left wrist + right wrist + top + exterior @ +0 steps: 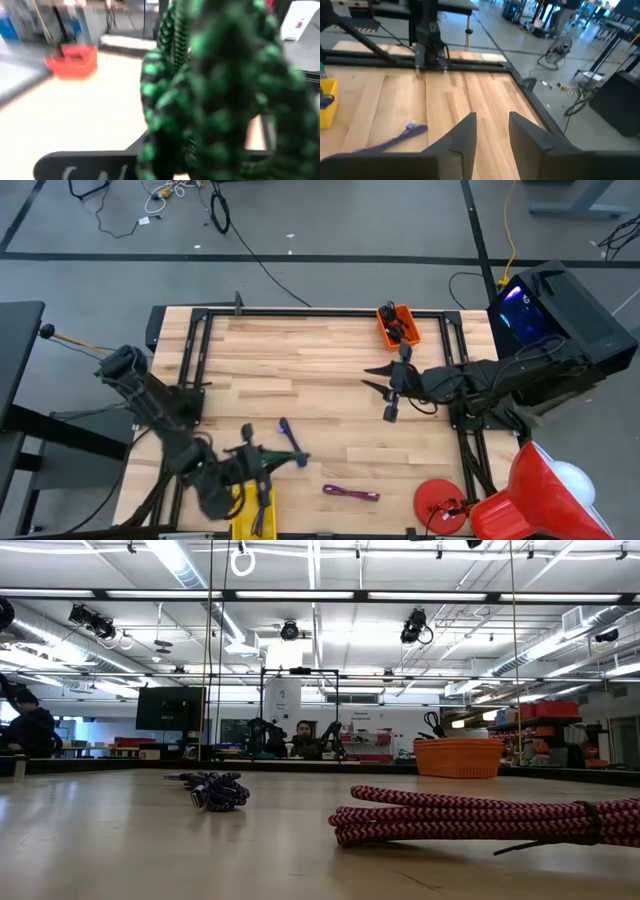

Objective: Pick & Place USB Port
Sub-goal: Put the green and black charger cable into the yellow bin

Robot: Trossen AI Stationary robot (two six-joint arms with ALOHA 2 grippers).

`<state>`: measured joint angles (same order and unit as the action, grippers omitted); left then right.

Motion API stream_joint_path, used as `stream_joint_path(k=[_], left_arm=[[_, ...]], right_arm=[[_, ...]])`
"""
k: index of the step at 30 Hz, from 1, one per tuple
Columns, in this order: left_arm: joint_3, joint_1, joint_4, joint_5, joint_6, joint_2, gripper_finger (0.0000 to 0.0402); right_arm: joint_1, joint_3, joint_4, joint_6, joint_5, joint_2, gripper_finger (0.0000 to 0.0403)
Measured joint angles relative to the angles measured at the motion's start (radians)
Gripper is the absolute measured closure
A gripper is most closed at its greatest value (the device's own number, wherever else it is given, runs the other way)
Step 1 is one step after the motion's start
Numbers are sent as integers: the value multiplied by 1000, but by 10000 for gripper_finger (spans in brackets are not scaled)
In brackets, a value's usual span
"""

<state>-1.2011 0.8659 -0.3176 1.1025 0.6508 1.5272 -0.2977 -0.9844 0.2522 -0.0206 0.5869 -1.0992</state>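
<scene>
From above we see the whole wooden table (pixel 320 380) with both arms, which no other view gives. The left arm reaches along the near left edge, its left gripper (pixel 262 468) over the yellow bin (pixel 253 518). The right arm comes in from the right side, its right gripper (pixel 378 380) above bare wood just in front of the orange bin (pixel 397 326) at the far edge.

Only the left wrist view tells us what the left claw carries: a green-and-black braided cable (pixel 215 95) fills that picture, and the claw is clamped on it. The right wrist view shows the right claw (pixel 492 132) with its fingers apart and nothing between them.

The level view shows neither arm, but gives the cables' texture: a pink-and-black braided cable (pixel 490 820) coiled into a long flat bundle, tied by a dark strap, and farther off a purple cable (pixel 215 790) in a loose knot. From above, the pink one (pixel 350 494) lies near the front edge and the purple one (pixel 291 442) just beside the left gripper. A red round object (pixel 440 502) sits at the near right corner.
</scene>
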Motion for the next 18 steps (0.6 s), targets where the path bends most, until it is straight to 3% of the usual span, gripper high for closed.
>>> stream_joint_path(k=[5, 8, 18], left_arm=[[0, 112, -228, -69, 462, 4, 370], [0, 141, -292, -188, 659, 12, 370], [1, 151, -325, -565, 971, 58, 370]], right_arm=[[0, 0, 17, 23, 0, 0, 291], [1, 0, 17, 23, 10, 0, 291], [9, 0, 22, 14, 45, 0, 291]])
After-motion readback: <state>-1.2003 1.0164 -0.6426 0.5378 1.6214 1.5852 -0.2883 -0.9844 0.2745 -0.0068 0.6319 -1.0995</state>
